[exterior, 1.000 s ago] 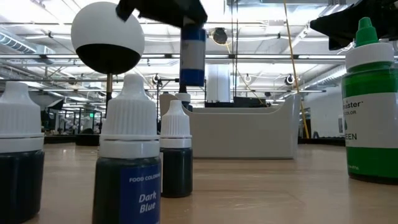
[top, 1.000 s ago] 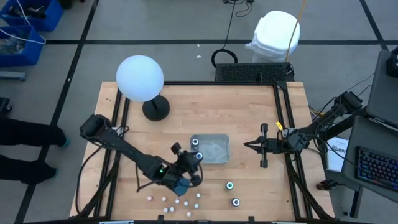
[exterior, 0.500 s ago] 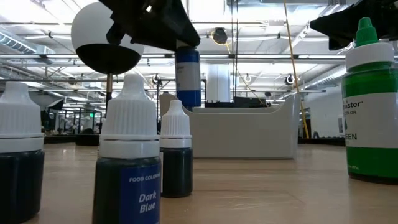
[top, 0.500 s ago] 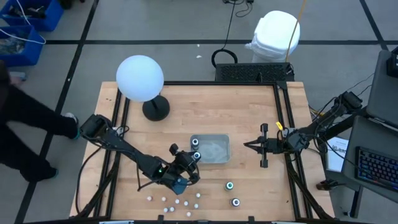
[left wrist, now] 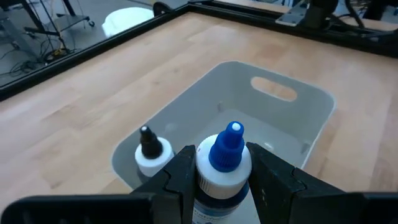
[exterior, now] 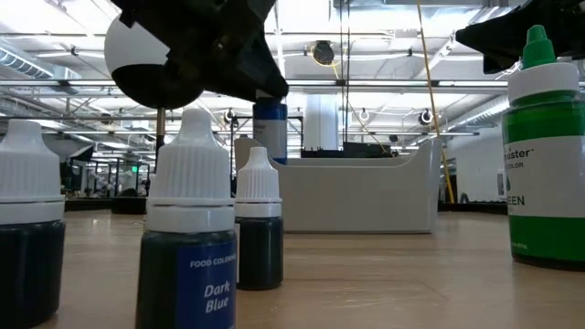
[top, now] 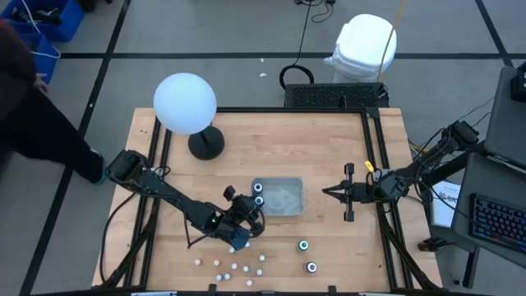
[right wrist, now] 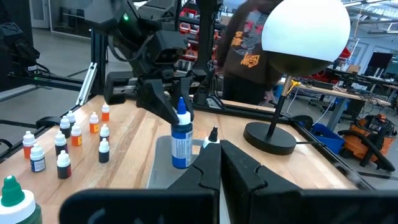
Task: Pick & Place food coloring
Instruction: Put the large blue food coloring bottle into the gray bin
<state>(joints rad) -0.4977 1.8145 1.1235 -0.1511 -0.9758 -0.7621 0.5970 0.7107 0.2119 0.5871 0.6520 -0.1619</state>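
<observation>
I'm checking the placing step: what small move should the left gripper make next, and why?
Probably ease forward a little over the tray, then lower. The left gripper is shut on the blue-capped bottle, held upright and off the table at the tray's near end, beside a black-tipped bottle already inside. Moving in first should avoid knocking that one. The right gripper waits shut beside the tray.

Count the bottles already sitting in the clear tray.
1: a black-tipped bottle in the tray's corner nearest the left arm. The left tool holds a blue-capped bottle there, unreleased. Right tool idles beside the tray. None seems hidden.
</observation>
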